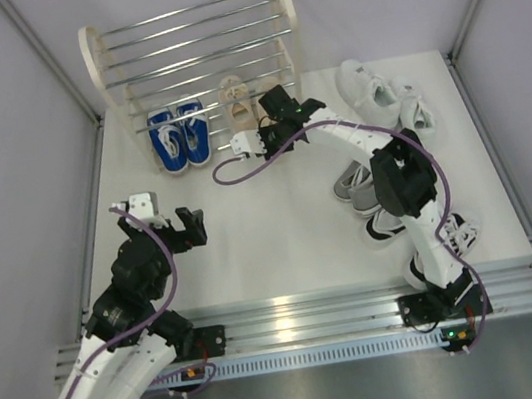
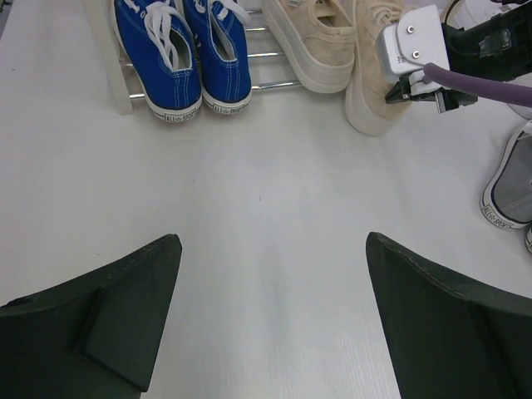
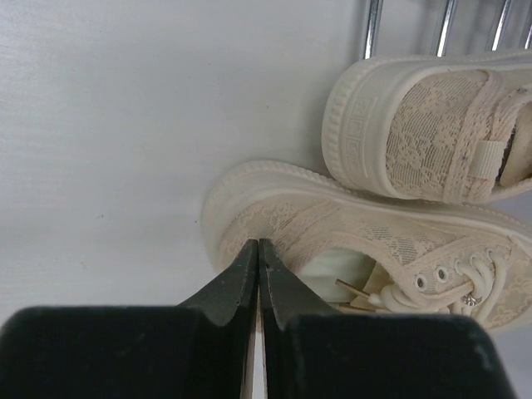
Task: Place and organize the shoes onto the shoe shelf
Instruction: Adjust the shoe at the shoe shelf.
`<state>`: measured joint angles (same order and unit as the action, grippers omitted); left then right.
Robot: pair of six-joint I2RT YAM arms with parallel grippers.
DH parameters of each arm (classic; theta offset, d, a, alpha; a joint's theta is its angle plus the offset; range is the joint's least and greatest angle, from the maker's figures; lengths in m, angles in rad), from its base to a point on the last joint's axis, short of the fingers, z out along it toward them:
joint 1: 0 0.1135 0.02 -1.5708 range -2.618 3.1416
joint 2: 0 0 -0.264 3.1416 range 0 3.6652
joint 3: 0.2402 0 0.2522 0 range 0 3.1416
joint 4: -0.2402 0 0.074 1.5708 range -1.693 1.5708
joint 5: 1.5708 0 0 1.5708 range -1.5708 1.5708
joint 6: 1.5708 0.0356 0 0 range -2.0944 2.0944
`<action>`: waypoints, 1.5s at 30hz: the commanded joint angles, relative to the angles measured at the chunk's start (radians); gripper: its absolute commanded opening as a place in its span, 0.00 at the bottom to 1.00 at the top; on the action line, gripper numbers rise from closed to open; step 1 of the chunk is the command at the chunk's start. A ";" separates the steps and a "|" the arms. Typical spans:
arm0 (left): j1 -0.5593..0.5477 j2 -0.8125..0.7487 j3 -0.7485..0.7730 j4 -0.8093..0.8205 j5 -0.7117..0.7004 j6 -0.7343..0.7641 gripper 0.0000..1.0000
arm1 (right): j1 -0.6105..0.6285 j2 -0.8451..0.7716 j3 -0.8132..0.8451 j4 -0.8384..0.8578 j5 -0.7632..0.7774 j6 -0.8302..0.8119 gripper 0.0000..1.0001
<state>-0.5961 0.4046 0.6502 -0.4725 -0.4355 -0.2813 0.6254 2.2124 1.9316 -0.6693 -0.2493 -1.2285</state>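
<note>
The shoe shelf [image 1: 191, 44] stands at the back, with the blue shoes [image 1: 180, 137] side by side on its lowest rods. One beige shoe [image 3: 432, 125] rests on the rods to their right. The second beige shoe [image 3: 349, 224] is beside it, to its right. My right gripper [image 3: 258, 243] is shut, and its tips pinch this shoe's heel rim. In the left wrist view the same gripper [image 2: 397, 93] meets the beige shoe [image 2: 370, 91]. My left gripper [image 2: 273, 249] hangs open and empty over bare table at the near left [image 1: 189, 227].
A white pair [image 1: 380, 90] lies at the back right. A grey shoe [image 1: 353, 186] and black-and-white shoes [image 1: 386, 224] sit by the right arm, partly hidden by it. The purple cable [image 1: 242, 175] loops over the table's middle. Grey walls close both sides.
</note>
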 commanded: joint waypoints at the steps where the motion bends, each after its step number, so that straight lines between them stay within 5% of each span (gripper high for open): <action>1: -0.001 -0.013 0.000 0.014 -0.011 0.013 0.98 | -0.016 -0.071 0.015 -0.010 0.025 -0.035 0.04; 3: -0.001 -0.016 0.000 0.014 -0.011 0.013 0.98 | -0.016 -0.068 0.032 -0.036 0.027 -0.025 0.11; 9: 0.001 -0.026 -0.001 0.014 -0.014 0.013 0.98 | -0.018 -0.072 0.032 -0.081 0.005 0.011 0.51; 14: -0.001 -0.026 -0.001 0.014 -0.011 0.013 0.98 | -0.024 -0.071 0.029 -0.066 0.036 0.063 0.64; 25: -0.001 -0.024 -0.003 0.015 -0.008 0.013 0.98 | -0.023 -0.063 -0.057 0.089 0.162 0.169 0.69; 29: 0.001 -0.020 -0.004 0.017 -0.006 0.013 0.98 | -0.012 -0.074 -0.124 0.128 0.194 0.156 0.99; 35: -0.001 -0.021 -0.004 0.017 -0.003 0.013 0.98 | 0.013 -0.102 -0.238 0.258 0.235 0.138 0.96; 38: -0.001 -0.020 -0.004 0.015 -0.005 0.013 0.98 | 0.026 -0.120 -0.293 0.329 0.245 0.112 0.81; 41: -0.001 -0.021 -0.004 0.015 -0.003 0.013 0.98 | 0.034 -0.138 -0.328 0.370 0.268 0.096 0.49; 45: -0.001 -0.020 -0.004 0.015 -0.003 0.011 0.98 | 0.034 -0.160 -0.359 0.399 0.268 0.078 0.27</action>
<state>-0.5961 0.3878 0.6464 -0.4728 -0.4355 -0.2813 0.6464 2.1162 1.5936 -0.3157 -0.0036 -1.1374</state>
